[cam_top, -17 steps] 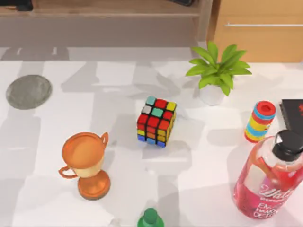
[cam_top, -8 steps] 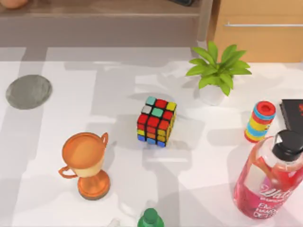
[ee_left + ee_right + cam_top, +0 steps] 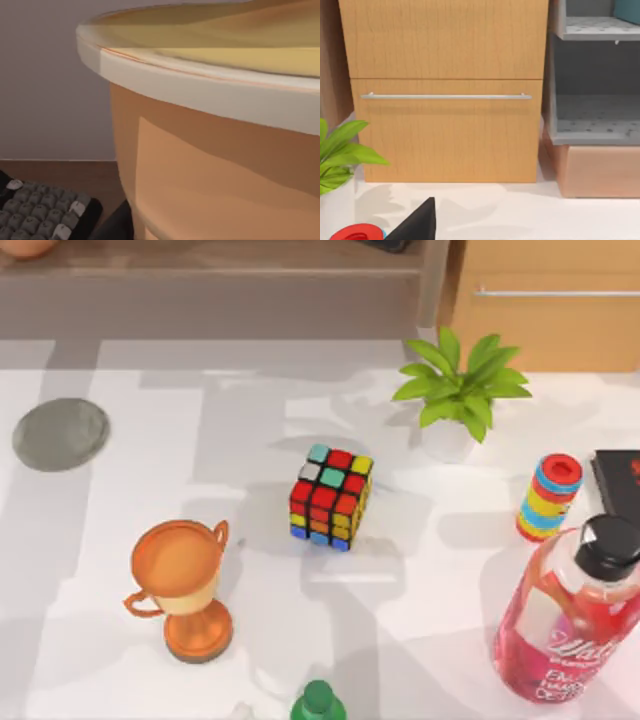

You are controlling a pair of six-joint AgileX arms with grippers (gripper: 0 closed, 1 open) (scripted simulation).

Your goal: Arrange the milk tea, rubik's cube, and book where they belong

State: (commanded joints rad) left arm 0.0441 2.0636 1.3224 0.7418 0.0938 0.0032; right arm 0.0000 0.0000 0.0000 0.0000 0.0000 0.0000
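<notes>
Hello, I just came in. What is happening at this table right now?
The left wrist view sits close against the tall orange-tan milk tea cup with the creamy top, beside a black keyboard on a wooden surface. The multicoloured rubik's cube with the black frame stands untouched near the middle of the white table. The right wrist view faces a wooden drawer cabinet.

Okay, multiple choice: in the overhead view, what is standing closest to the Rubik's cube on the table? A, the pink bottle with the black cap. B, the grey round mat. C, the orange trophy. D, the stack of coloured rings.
C: the orange trophy stands just off the rubik's cube toward the table's left, nearer than the grey round mat, the stack of coloured rings or the pink bottle.
</notes>
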